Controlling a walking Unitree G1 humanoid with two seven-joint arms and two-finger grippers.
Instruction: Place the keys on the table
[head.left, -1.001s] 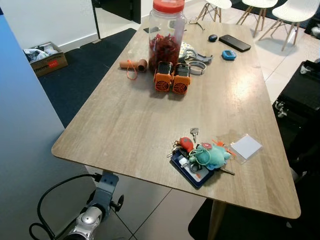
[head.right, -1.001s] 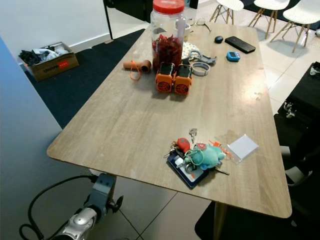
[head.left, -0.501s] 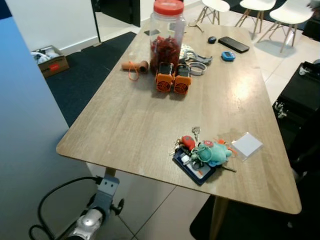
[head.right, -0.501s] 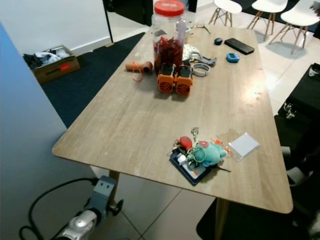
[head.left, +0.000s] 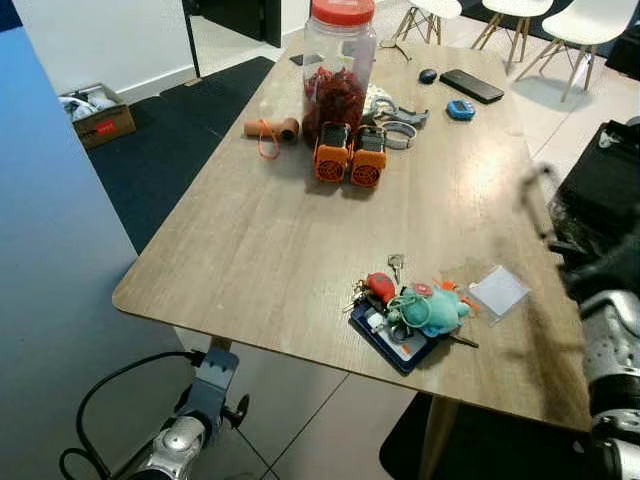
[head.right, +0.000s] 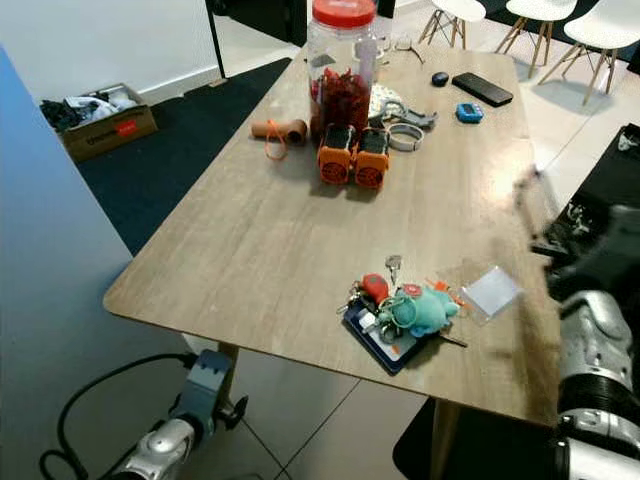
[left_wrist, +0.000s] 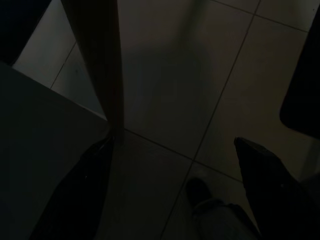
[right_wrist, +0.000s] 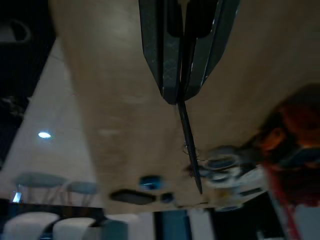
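Observation:
The keys (head.left: 410, 310) lie on the wooden table (head.left: 250, 230) near its front edge: a bunch with a teal plush toy, a red fob and a dark blue card holder. My right gripper (head.left: 535, 195) is raised over the table's right edge, blurred, to the right of and beyond the keys. In the right wrist view its fingers (right_wrist: 165, 60) are pressed together on a thin black object. My left arm (head.left: 185, 430) hangs below the table's front left corner. The left gripper (left_wrist: 172, 142) is open over the floor tiles.
A tall jar with a red lid (head.left: 338, 60), two orange devices (head.left: 350, 160), a cardboard tube (head.left: 268, 128), a phone (head.left: 470, 85) and small items crowd the far end. A clear plastic card (head.left: 498, 291) lies right of the keys. A black object (head.left: 610, 180) stands to the right.
My right arm has swung up into view at the table's right edge. The keys have not moved. The camera shifted slightly.

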